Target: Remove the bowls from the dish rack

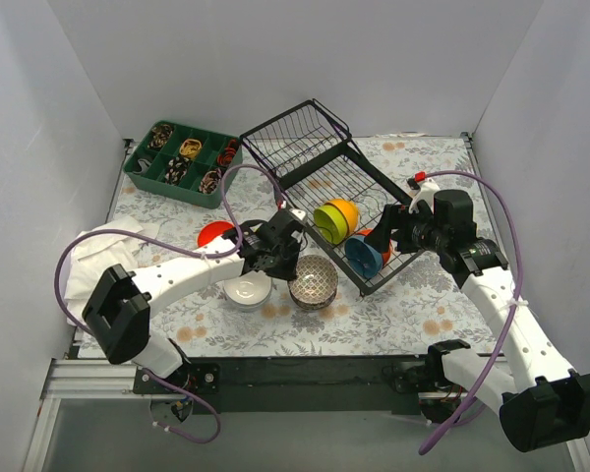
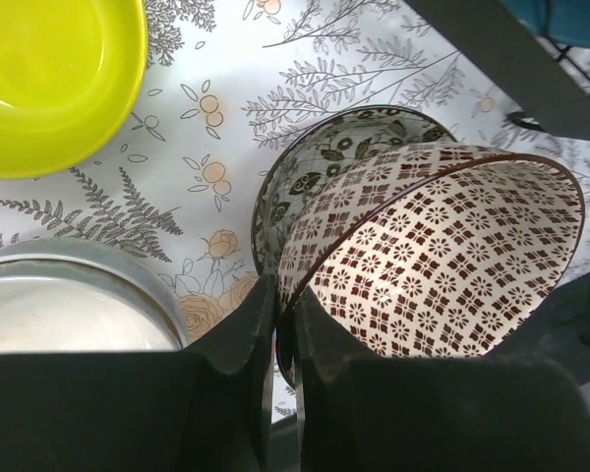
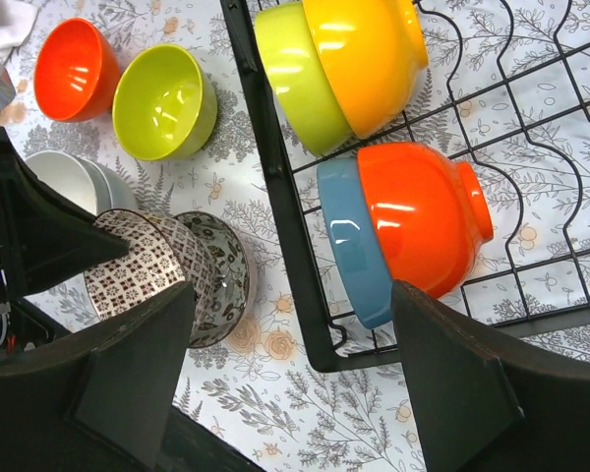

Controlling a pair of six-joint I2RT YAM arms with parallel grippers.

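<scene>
The black wire dish rack [image 1: 320, 172] stands mid-table and shows in the right wrist view [image 3: 275, 216]. In it, on edge, are a lime bowl [image 3: 290, 79] nested with a yellow-orange bowl [image 3: 369, 54], and a blue bowl [image 3: 349, 246] nested with an orange bowl [image 3: 423, 211]. My left gripper [image 2: 283, 295] is shut on the rim of a brown-and-white patterned bowl [image 2: 442, 265]. That bowl is tilted inside a dark floral bowl [image 2: 324, 162] on the table. My right gripper [image 3: 290, 334] is open and empty, just off the rack's near corner beside the blue bowl.
On the table left of the rack are an orange bowl [image 3: 74, 69], a lime bowl [image 3: 165, 98] and stacked white bowls [image 1: 248, 290]. A green compartment tray [image 1: 182, 162] stands at the back left. A white cloth [image 1: 98, 261] lies at the left edge.
</scene>
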